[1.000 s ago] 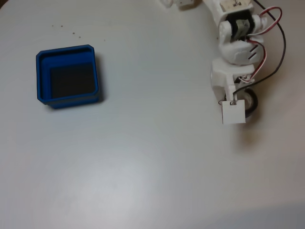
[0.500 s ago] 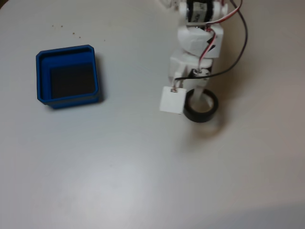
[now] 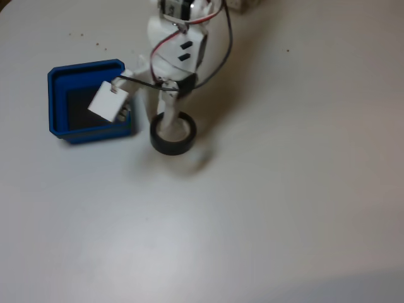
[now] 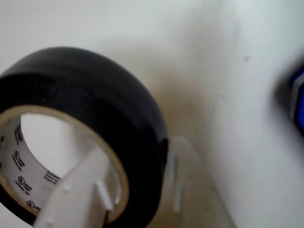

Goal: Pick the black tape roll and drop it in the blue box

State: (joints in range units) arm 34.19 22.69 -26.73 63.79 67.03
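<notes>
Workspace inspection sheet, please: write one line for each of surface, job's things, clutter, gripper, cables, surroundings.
Surface: pale table, a few dark specks near its top left edge.
Job's things: black tape roll carried off the table, just right of the blue box; the box holds no tape.
Clutter: nothing seen.
Gripper: gripper shut on the roll, one finger through its core, the other outside.
Cables: red and black wires loop along the arm.
Surroundings: nothing seen.

tape roll (image 3: 173, 140) black, beige core | box (image 3: 58, 120) blue, floor seemingly black
</notes>
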